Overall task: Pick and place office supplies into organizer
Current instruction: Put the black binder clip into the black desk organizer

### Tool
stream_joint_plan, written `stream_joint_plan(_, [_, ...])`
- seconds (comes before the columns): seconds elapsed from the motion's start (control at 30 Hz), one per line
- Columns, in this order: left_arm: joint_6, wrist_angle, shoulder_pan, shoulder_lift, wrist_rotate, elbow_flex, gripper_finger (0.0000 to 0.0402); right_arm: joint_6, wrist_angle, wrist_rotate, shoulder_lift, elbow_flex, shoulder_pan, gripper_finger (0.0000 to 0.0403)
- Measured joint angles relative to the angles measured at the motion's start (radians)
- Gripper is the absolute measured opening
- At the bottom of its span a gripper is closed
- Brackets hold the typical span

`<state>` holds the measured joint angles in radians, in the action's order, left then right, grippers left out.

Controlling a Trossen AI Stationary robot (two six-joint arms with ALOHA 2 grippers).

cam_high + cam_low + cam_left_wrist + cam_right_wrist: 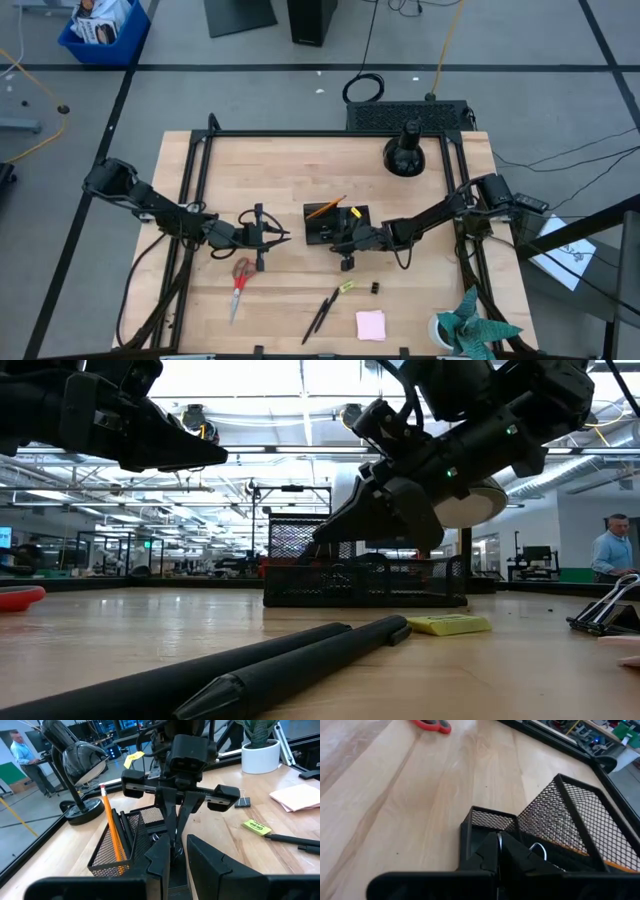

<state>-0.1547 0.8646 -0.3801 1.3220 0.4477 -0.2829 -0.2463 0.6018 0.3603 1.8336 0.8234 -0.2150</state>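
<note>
Right gripper [335, 238], fingers closed on a binder clip's wire handle, over the organizer [352, 215]; left gripper [283, 238] slightly parted, empty, beside the scissors [240, 277].

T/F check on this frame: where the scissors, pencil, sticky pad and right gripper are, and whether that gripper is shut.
1. The scissors lie on the table. True.
2. An orange pencil is in the organizer. True.
3. The sticky pad is in the organizer. False: it lies on the table near the plant.
4. The right gripper is shut, at the organizer. True.
5. The pens stand in the organizer. False: two of them lie on the table.
</note>
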Motion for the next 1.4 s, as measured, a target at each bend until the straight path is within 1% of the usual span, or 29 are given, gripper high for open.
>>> stream_joint_plan(0.23, [0.0,0.0,0.0,0.0,0.0,0.0,0.0072,-0.002,-0.02,0.006,0.0,0.0,0.006,0.0])
stream_joint_plan(0.37, [0.001,0.0,0.0,0.0,0.0,0.0,0.0072,-0.004,-0.059,0.058,0.0,0.0,0.006,0.0])
stream_joint_plan(0.7, [0.002,0.0,0.0,0.0,0.0,0.0,0.0072,-0.002,-0.082,0.054,0.0,0.0,0.006,0.0002])
stream_joint_plan(1.07, [0.002,0.0,0.0,0.0,0.0,0.0,0.0072,0.027,-0.082,0.054,0.0,0.0,0.006,0.0051])
stream_joint_plan(1.23, [0.006,0.0,0.0,0.0,0.0,0.0,0.0072,0.013,-0.051,0.057,0.0,0.0,-0.005,0.006])
stream_joint_plan(1.4, [0.006,0.0,0.0,0.0,0.0,0.0,0.0072,-0.043,0.017,0.057,-0.01,0.0,-0.036,0.0067])
